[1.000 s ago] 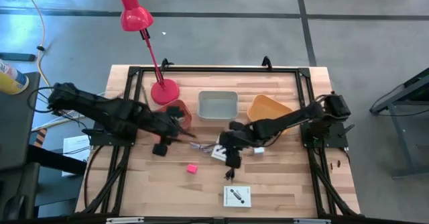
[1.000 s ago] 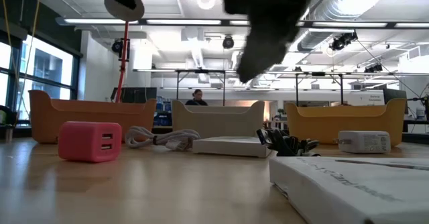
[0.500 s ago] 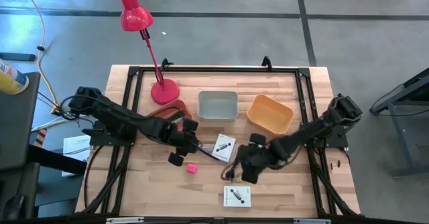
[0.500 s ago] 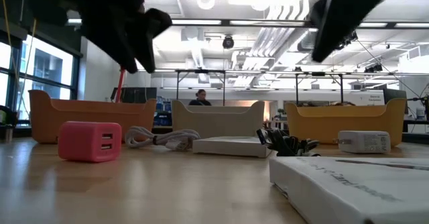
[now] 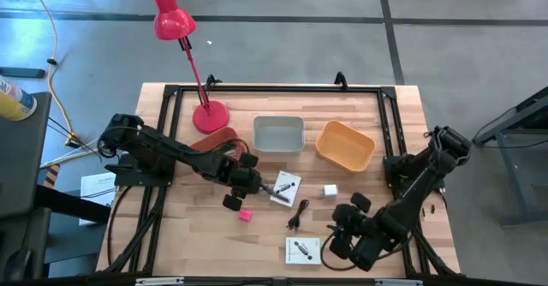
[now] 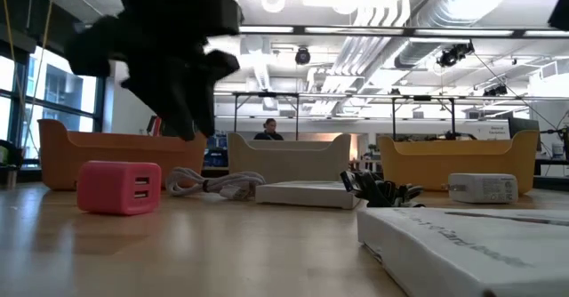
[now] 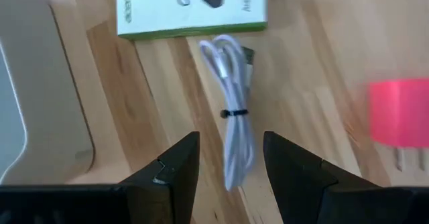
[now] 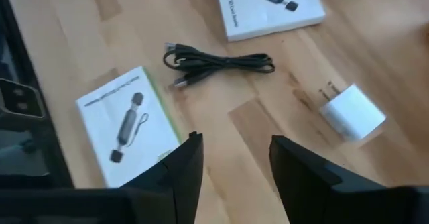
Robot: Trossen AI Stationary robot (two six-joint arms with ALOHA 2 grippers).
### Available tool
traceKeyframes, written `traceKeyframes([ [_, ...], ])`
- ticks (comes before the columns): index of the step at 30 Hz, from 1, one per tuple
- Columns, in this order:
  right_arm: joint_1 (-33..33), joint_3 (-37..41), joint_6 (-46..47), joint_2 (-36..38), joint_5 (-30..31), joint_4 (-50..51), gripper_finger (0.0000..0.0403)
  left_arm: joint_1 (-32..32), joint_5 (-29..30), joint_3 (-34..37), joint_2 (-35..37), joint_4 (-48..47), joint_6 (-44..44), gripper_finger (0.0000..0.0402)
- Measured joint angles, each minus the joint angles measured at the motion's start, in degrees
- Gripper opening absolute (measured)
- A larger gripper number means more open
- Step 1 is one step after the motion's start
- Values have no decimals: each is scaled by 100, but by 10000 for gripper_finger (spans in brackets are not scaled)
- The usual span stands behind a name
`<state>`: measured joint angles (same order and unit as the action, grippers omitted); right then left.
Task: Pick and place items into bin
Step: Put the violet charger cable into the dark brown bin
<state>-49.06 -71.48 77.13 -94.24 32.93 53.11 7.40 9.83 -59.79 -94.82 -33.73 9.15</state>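
I see the items loose on the wooden table, in the centre and lower centre of the high view. A white packet lies mid-frame, with a bundled white cable just beside it. The pink block sits a little lower left of that, the black cable just lower right of the packet, and the white block further right. A second white packet lies near the bottom edge.

My left gripper hangs over the white cable, fingers parted and holding nothing. My right gripper is at lower right, just beside the second packet, fingers apart and empty.

The grey bin stands in the upper centre, an orange bin to its right, and a red lamp at upper left.
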Motion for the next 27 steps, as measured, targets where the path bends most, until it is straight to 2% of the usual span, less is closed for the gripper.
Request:
traceKeyframes([
  [8,-147,0,32,-2,-3,-31,144,-329,-727,-2,-363,-16,-62,152],
  [27,-231,0,1,-4,-55,304,140,-328,-701,0,-786,257,-257,152],
])
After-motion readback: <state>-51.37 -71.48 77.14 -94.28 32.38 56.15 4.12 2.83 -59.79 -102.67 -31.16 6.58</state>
